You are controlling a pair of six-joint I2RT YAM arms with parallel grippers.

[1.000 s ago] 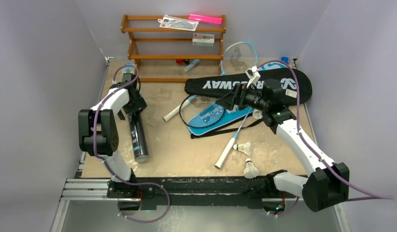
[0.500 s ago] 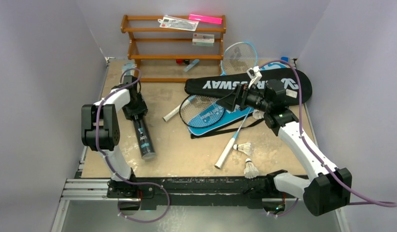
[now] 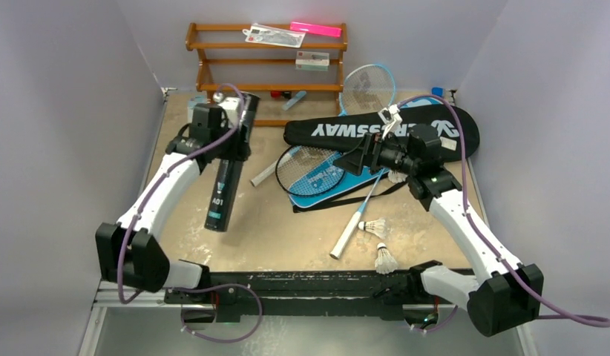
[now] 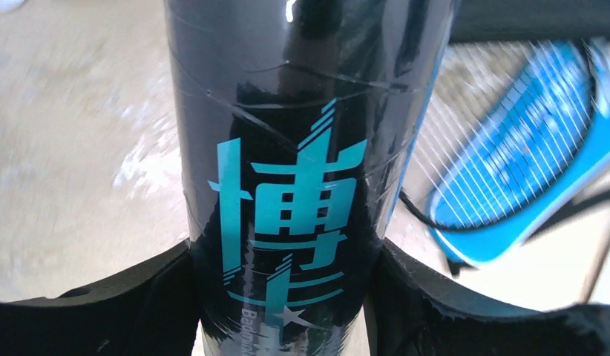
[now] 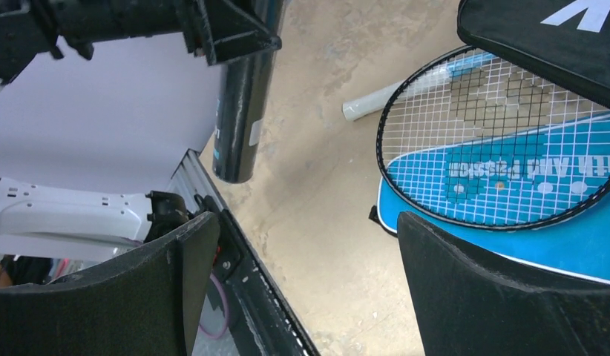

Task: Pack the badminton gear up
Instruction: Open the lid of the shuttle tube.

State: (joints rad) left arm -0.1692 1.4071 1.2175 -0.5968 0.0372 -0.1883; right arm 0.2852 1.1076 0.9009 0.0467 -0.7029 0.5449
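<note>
Sandy tabletop (image 3: pixel 287 237) before me, my left gripper (image 4: pixel 283 304) clamped around the long black tube (image 3: pixel 220 193), my right gripper (image 5: pixel 306 289) spread wide above the black racket (image 5: pixel 502 133)

rack (image 3: pixel 243 87): wood, 3-tier, far edge | top shelf: pink bar (image 3: pixel 315 30); clear pkts (image 3: pixel 269 35)

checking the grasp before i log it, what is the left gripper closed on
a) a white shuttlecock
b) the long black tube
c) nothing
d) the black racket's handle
b: the left gripper is clamped on the long black tube, its jaws pressed against both sides of the tube in the left wrist view.
</note>
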